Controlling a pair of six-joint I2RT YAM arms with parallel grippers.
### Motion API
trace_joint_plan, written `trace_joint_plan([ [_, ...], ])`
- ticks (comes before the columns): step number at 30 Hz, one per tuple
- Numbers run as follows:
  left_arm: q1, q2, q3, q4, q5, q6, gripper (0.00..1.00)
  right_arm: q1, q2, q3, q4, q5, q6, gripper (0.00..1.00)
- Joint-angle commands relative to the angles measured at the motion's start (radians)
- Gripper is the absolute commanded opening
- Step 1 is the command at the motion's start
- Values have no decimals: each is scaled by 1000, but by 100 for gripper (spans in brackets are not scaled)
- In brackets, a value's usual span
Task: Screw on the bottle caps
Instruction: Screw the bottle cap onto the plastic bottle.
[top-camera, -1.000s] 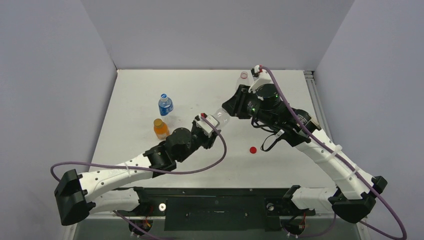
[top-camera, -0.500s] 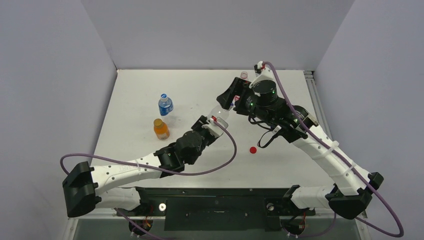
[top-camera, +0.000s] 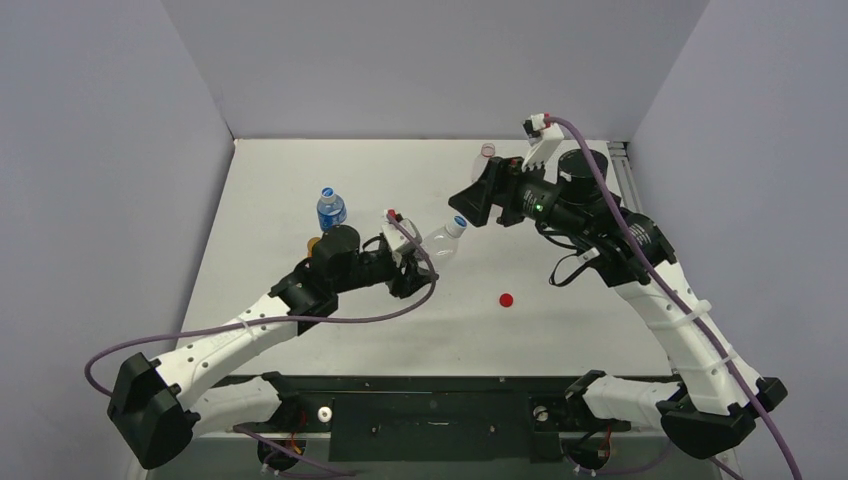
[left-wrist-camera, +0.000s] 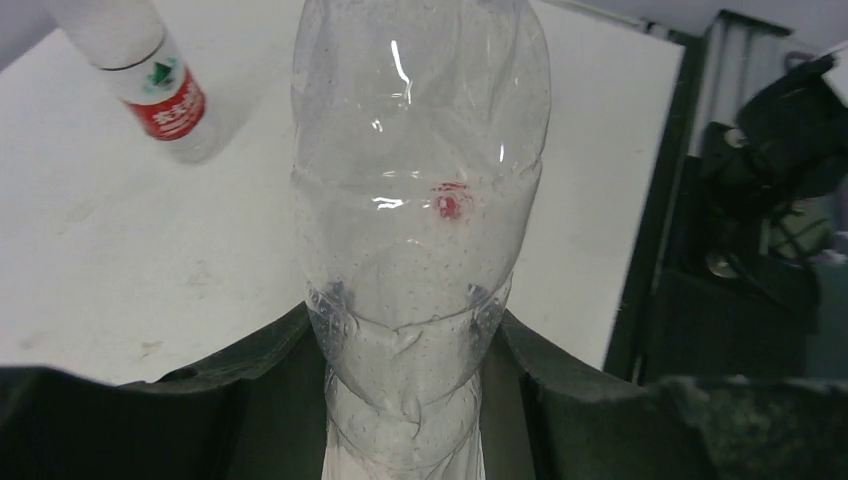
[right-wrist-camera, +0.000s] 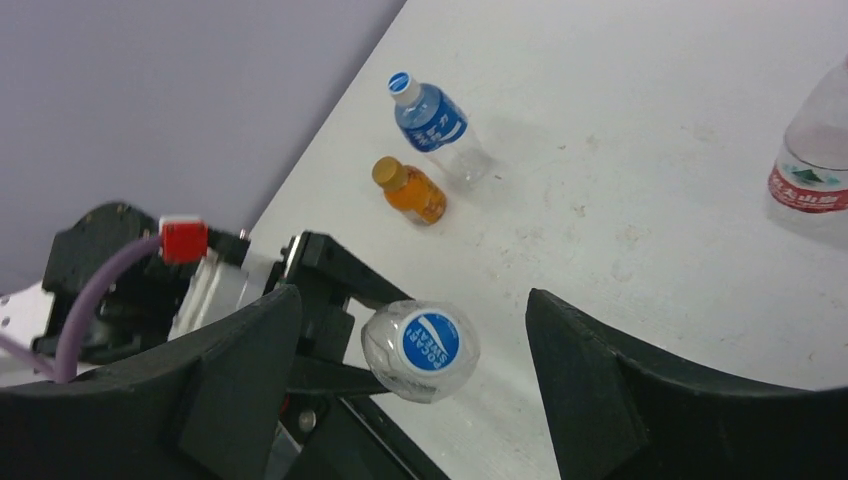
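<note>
My left gripper is shut on the lower body of a clear empty bottle, which it holds tilted above the table. In the left wrist view the bottle fills the middle, pinched between the dark fingers. A blue-and-white cap sits on its neck. My right gripper is open, its fingers standing wide on either side of that cap and not touching it. A loose red cap lies on the table.
A blue-labelled bottle with a blue-and-white cap and a small orange bottle with an orange-gold cap stand at the left. A red-labelled clear bottle stands at the back.
My right gripper has opened off the cap and risen a little. My left arm has swung round, with the clear bottle still in its grip.
</note>
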Motion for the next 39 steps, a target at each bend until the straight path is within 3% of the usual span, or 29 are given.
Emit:
trace_joint_plan([
  [1, 88, -46, -28, 138, 462, -215, 0, -13, -51, -47, 34, -234, -127, 77],
  [6, 107, -57, -56, 203, 566, -289, 0, -10, -69, -99, 63, -378, -139, 72],
  [13, 123, -63, -85, 274, 593, -350, 0, 12, -74, -122, 81, -393, -142, 58],
  [21, 132, -47, -90, 296, 602, -369, 0, 40, -77, -118, 68, -375, -158, 50],
  [29, 132, -31, -83, 277, 581, -355, 0, 60, -72, -94, 44, -305, -158, 19],
  [31, 131, -36, -78, 246, 523, -328, 0, 70, -71, -87, 34, -255, -149, 11],
  [34, 108, -70, -73, 201, 270, -271, 0, 81, -63, -79, 24, -171, -103, 0],
  [37, 48, -121, -93, 193, 10, -179, 0, 89, -36, -64, 1, -94, -33, 0],
  [39, 10, -154, -106, 206, -235, -132, 0, 91, -1, -36, -36, -41, 4, 0],
])
